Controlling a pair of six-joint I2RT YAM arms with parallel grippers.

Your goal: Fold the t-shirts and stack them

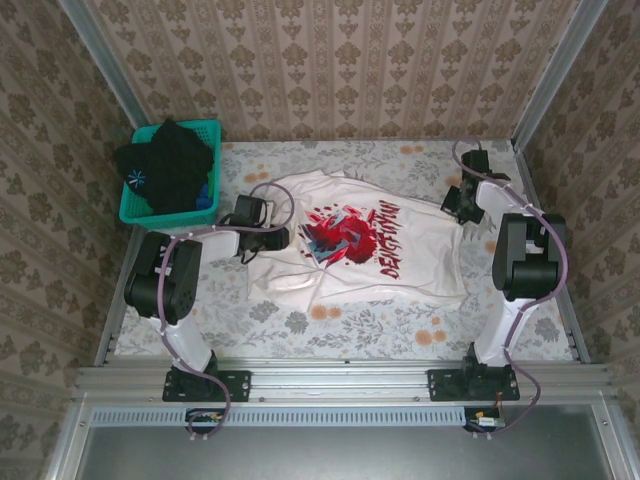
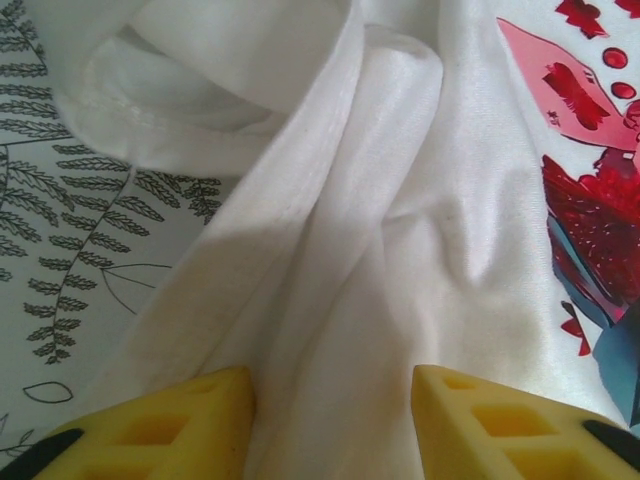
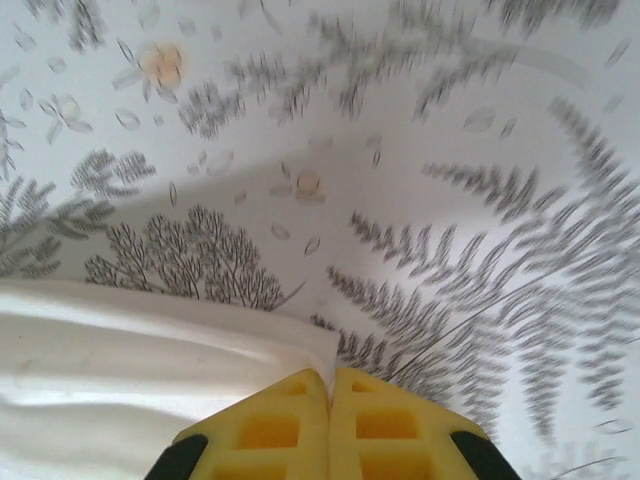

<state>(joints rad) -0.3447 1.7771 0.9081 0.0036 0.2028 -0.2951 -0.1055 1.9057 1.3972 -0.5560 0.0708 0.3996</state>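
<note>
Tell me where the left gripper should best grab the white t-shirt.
Grab the white t-shirt by the raised fold near its left edge, beside the red print. There the cloth stands off the table as a ridge, and the open left gripper straddles it, so coming down from above should pinch it. The right gripper is shut on the opposite edge.

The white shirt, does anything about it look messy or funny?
A bit. The white t-shirt is bunched into folds at its end nearest the teal basket, not flat. Dark clothes are heaped over that basket's rim.
</note>
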